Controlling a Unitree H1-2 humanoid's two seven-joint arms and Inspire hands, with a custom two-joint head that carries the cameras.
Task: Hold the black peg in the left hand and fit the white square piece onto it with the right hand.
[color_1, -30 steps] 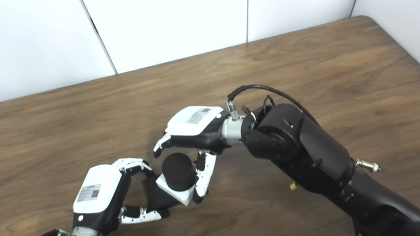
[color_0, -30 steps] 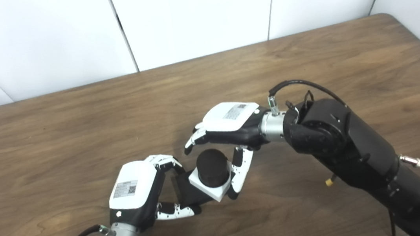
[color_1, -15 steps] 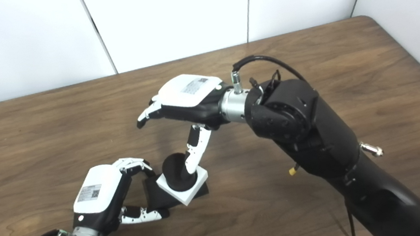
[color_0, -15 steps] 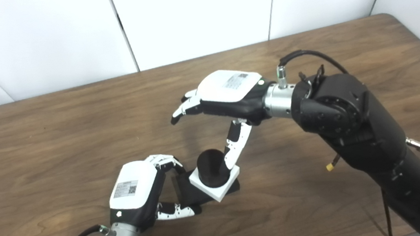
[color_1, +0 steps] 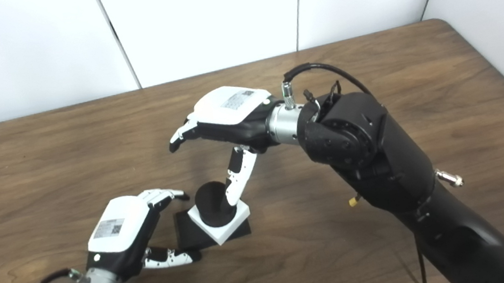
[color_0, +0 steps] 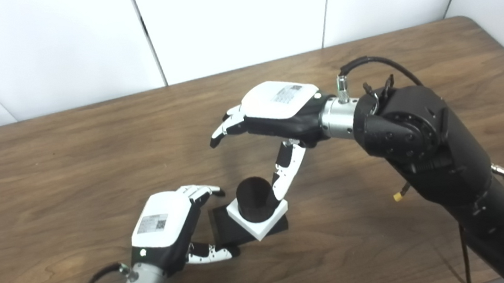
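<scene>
White piece (color_0: pixel 260 216) seated around the black peg (color_0: pixel 254 199), on the bench (color_0: pixel 44 151).
Left hand (color_0: pixel 164 225), fingers parted, flanks the peg's black base without a clear grip; right hand (color_0: pixel 272 110) hovers above, fingers spread, empty.

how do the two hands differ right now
The left hand sits low by the black base, fingers spread around it and, as far as I can tell, not gripping; the right hand is raised above the peg. The left hand's palm faces the base; the right hand's faces down, thumb hanging beside the peg and over the white piece. Both are open and hold nothing.
</scene>
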